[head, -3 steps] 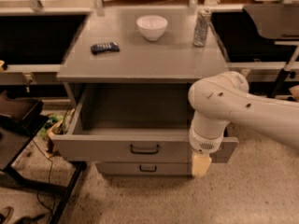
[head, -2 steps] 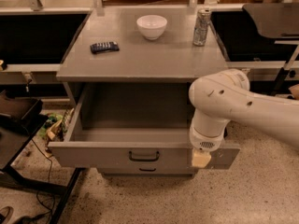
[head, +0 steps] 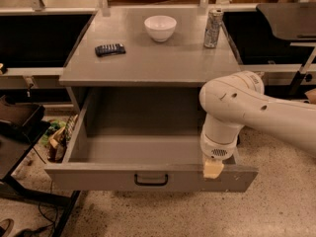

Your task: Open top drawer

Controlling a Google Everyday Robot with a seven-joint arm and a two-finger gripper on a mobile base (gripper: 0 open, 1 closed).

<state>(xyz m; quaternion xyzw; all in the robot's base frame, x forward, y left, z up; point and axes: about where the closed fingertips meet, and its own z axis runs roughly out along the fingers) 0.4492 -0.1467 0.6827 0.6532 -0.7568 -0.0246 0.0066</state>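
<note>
Lower centre of frame: top drawer pulled well out under the worktop, deep grey box exposed. Lower right: gripper pointing down, tip touching the drawer front's upper edge, right of the handle. Cannot tell whether open or closed.

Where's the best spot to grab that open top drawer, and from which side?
Take the black bar handle centred on the top drawer front, coming from the front: it is a horizontal bar standing off the panel. The pincer is at the front rim, right of the handle.
</note>
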